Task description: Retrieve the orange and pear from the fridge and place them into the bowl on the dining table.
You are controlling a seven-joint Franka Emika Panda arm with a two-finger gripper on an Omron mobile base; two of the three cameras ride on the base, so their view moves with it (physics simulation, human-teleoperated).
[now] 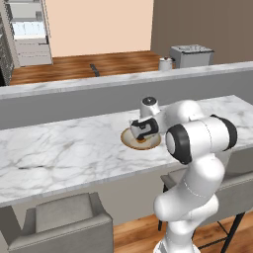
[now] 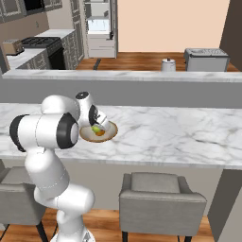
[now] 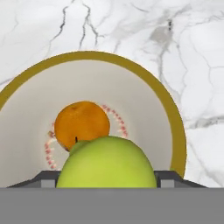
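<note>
Glossy white rounded arm (image 1: 195, 163) segments joined by black-ringed joints.

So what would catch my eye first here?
Probably the white arm's gripper hovering over the bowl on the dining table. From the hand's camera, the orange lies inside the bowl, and the green pear looms close in front, between the jaws.
</note>
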